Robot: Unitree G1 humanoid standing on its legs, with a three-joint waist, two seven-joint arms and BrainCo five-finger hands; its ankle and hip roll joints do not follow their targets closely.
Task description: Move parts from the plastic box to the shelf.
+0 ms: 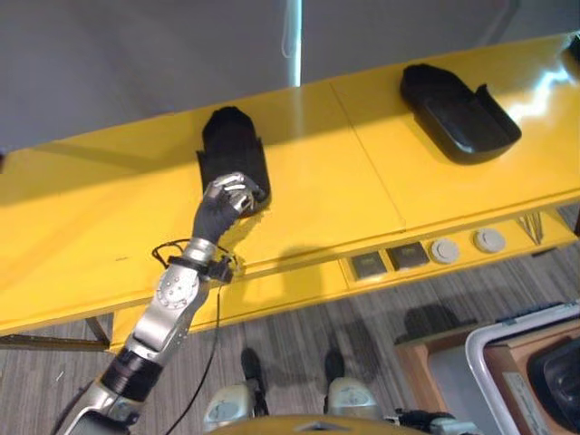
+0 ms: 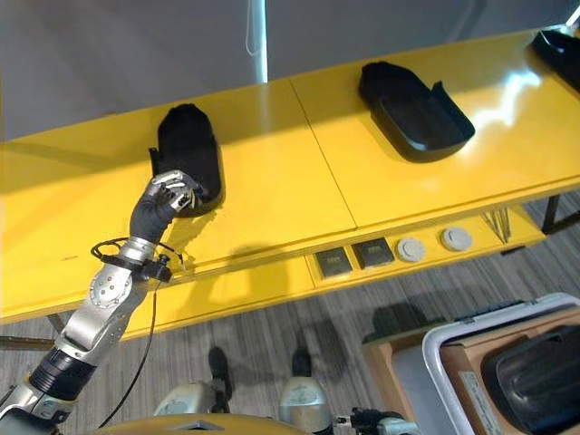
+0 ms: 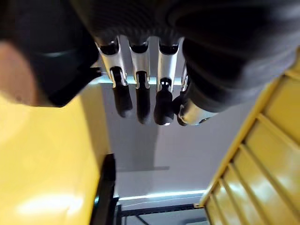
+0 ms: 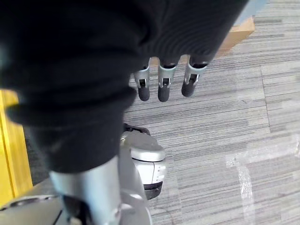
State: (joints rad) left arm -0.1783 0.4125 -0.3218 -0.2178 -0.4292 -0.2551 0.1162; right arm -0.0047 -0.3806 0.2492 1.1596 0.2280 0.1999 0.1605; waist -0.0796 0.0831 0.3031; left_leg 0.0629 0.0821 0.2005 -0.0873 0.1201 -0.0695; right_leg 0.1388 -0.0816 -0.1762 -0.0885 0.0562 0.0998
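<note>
A long yellow shelf (image 1: 362,172) runs across the scene, seen from above; three black moulded parts lie on it, well apart. The nearer black part (image 1: 232,154) sits toward the robot's left, with a rounded closed end facing away and a squared open end toward the front edge; the second black part (image 1: 458,113) lies further to the robot's right, shown as a shallow tray shape with raised walls. At the lower right corner, on the floor side, stands the plastic box (image 2: 471,340) with a pale rim, and inside it another dark part (image 2: 535,376) of the same kind waits.

The left robot hand (image 1: 224,201) reaches up from the lower left and moves well above the near end of the nearer black part; its fingers are part-curled and opening in the air, not touching it, and it is holding nothing. The right robot hand (image 4: 164,84) hangs over grey carpeted floor, fingers relaxed and straight, holding nothing.

Judging by its look, the part is a rigid thin-walled plastic moulding; probably light, stiff rather than soft, with a smooth and somewhat slippery surface; unlikely to break but liable to slide on the glossy shelf. The best hold seems to be the raised wall at the open end, pinched between thumb and fingers; the rounded closed end offers little to grip.
</note>
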